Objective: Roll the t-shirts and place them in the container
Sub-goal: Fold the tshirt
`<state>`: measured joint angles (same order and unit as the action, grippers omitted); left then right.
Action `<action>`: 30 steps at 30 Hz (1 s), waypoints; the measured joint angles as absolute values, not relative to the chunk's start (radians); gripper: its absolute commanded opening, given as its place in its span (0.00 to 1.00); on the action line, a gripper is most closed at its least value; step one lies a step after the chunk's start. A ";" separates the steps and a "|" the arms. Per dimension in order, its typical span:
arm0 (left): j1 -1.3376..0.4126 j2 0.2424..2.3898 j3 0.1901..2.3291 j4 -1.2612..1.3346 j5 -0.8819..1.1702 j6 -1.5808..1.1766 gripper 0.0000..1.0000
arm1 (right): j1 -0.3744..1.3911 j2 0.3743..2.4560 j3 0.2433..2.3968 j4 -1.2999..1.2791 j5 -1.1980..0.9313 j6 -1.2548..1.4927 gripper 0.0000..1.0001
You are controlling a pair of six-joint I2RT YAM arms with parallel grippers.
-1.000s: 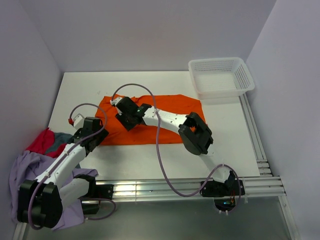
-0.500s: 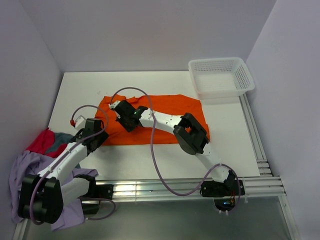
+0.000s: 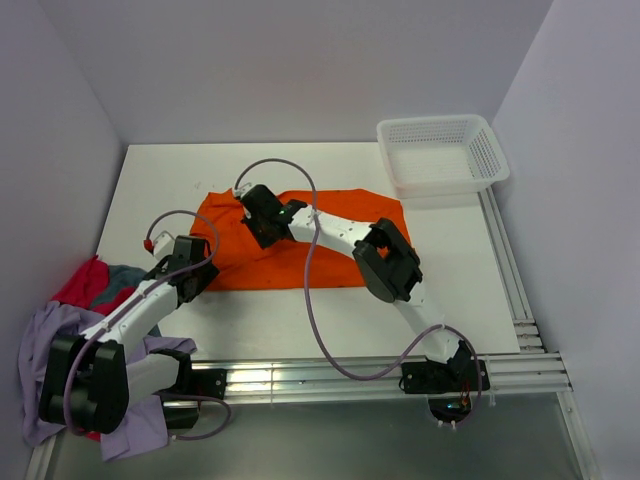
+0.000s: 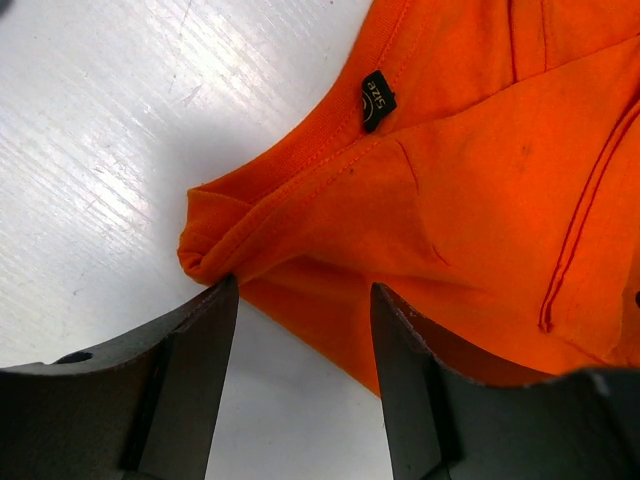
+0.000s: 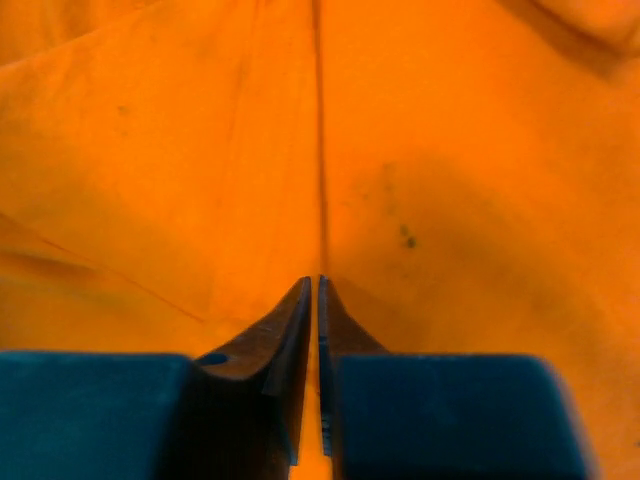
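Note:
A bright orange t-shirt point(image 3: 335, 240) lies spread flat on the white table. My right gripper point(image 3: 265, 228) is down on its upper left part. In the right wrist view this gripper point(image 5: 313, 280) has its jaws together, with a thin ridge of orange fabric pinched between them. My left gripper point(image 3: 205, 265) sits at the shirt's left lower edge. In the left wrist view it point(image 4: 303, 285) is open, its fingers astride the hem beside a bunched corner point(image 4: 205, 250). A black size label point(image 4: 376, 100) shows on the neckline.
A pile of other t-shirts hangs off the table's left edge: red point(image 3: 85, 280), grey-blue point(image 3: 125, 275) and lavender point(image 3: 45, 340). A white perforated basket point(image 3: 440, 150) stands at the back right. Aluminium rails point(image 3: 350, 375) run along the near edge.
My right gripper has gone from part open to shut on the orange fabric and shifted a little away from me. The left gripper narrowed slightly and edged towards the shirt's hem.

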<state>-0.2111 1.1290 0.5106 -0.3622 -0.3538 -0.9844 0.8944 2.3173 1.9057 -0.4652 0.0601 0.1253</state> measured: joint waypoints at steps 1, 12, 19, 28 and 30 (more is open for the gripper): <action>-0.211 1.131 0.511 -0.360 -0.354 -0.984 0.61 | 0.886 2.316 1.906 -0.464 0.053 0.126 0.23; -0.211 1.220 0.517 -0.329 -0.353 -0.989 0.50 | 0.912 2.284 1.832 -0.418 -0.081 0.110 0.28; -0.209 1.246 0.528 -0.322 -0.365 -0.999 0.40 | 0.936 2.280 1.819 -0.405 -0.094 0.107 0.33; -0.208 1.243 0.528 -0.331 -0.369 -1.000 0.35 | 0.943 2.281 1.820 -0.413 -0.013 0.105 0.34; -0.208 1.240 0.528 -0.336 -0.369 -1.000 0.32 | 0.943 2.282 1.822 -0.416 0.006 0.102 0.34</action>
<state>-0.2081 1.2404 0.5278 -0.3355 -0.3691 -0.9997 0.9432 2.2818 1.8217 -0.4156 0.0059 0.1020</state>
